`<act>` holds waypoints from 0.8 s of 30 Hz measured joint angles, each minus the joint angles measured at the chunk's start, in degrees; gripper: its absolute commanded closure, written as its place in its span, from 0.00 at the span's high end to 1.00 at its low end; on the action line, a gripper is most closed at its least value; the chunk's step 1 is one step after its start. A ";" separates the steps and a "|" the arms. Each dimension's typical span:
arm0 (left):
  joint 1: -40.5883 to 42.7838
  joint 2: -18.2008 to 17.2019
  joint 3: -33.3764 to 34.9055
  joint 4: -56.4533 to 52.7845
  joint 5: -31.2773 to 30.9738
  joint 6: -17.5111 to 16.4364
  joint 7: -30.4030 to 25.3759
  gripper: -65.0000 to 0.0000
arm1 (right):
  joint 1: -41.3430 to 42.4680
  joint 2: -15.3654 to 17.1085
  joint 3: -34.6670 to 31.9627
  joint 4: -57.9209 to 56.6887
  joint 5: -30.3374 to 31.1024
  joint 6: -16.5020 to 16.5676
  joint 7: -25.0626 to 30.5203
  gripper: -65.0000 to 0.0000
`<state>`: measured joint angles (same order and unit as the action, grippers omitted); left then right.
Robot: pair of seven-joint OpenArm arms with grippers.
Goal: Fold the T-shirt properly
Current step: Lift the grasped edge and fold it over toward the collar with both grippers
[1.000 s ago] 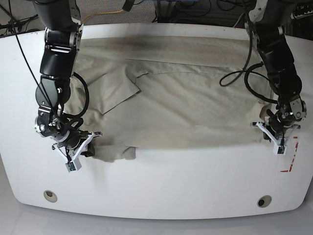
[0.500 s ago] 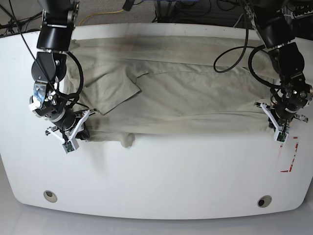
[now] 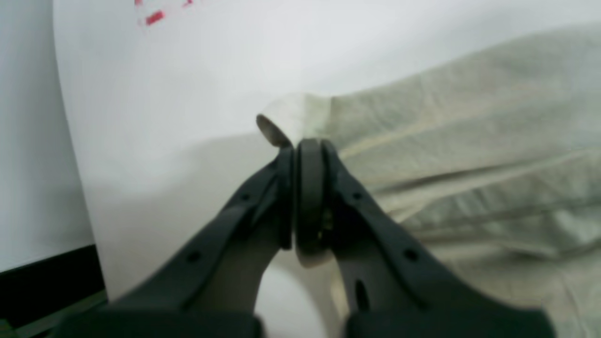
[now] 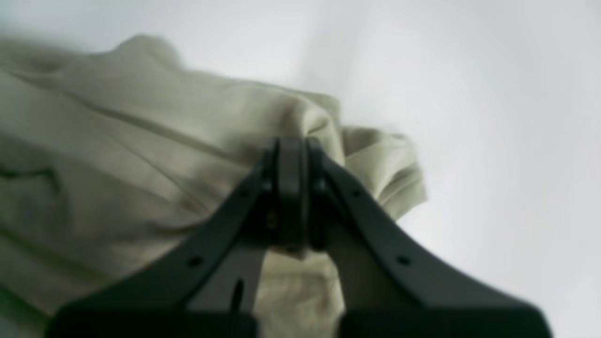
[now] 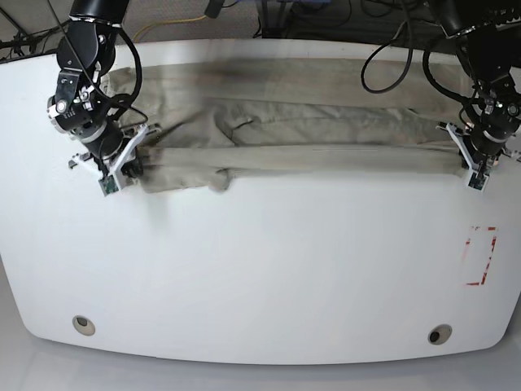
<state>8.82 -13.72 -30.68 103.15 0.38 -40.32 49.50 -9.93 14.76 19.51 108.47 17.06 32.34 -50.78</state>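
Note:
The pale beige T-shirt (image 5: 309,134) lies across the far half of the white table (image 5: 269,269), its near edge lifted and drawn toward the back. My left gripper (image 5: 475,173), at the right of the base view, is shut on the shirt's near right corner; the left wrist view shows the black fingers (image 3: 300,188) pinching fabric (image 3: 469,141). My right gripper (image 5: 114,173), at the left of the base view, is shut on the near left edge; the right wrist view shows its fingers (image 4: 291,188) clamped on bunched cloth (image 4: 141,155).
Red tape marks (image 5: 482,257) sit on the table near the right edge. Two round holes (image 5: 82,325) (image 5: 440,335) lie near the front edge. Cables (image 5: 391,49) hang behind the table's back edge.
Both grippers have moved toward the back of the table, carrying the shirt's near edge with them. The shirt's visible depth has shrunk as the edge folds over.

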 measured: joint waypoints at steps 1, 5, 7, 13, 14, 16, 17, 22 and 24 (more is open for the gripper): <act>1.05 -0.02 -0.02 0.85 -0.04 -0.04 -0.13 0.00 | -1.40 -0.02 0.02 0.98 -0.11 -0.07 -0.07 0.00; 4.83 0.13 0.00 1.55 0.07 -0.09 0.46 0.00 | -5.79 -2.38 0.70 2.75 -0.90 -0.68 -0.79 0.00; 6.10 0.13 0.02 1.57 -0.04 -0.04 0.11 0.00 | -7.78 -3.61 1.07 3.87 -0.50 -0.39 -0.57 0.00; 10.32 0.11 -0.02 1.70 0.04 -0.07 0.28 0.00 | -11.93 -6.43 5.81 5.14 -0.79 -0.42 -0.57 0.00; 10.45 0.17 -0.02 1.68 -0.02 -0.04 0.24 0.00 | -12.24 -6.38 6.08 5.11 -0.74 -0.42 -0.52 0.00; 10.43 0.17 -0.02 1.57 -0.02 -0.07 0.22 0.00 | -12.76 -6.34 6.32 5.11 -0.66 -0.44 -0.44 0.00; 10.67 0.13 -0.02 1.57 0.00 -0.04 0.00 0.00 | -12.92 -6.36 6.29 5.11 -0.59 -0.42 -0.44 0.00; 12.94 -0.02 0.39 1.57 -0.11 -0.04 -0.28 0.16 | -15.04 -6.49 6.27 5.14 -0.35 -0.39 0.07 0.22; 13.03 0.00 1.09 1.55 0.85 -0.04 0.35 0.31 | -15.98 -6.49 6.69 5.11 -0.35 -0.39 -0.31 0.35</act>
<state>21.85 -13.72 -29.58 104.71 1.23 -40.36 49.84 -25.91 8.27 26.20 113.58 16.71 31.94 -51.09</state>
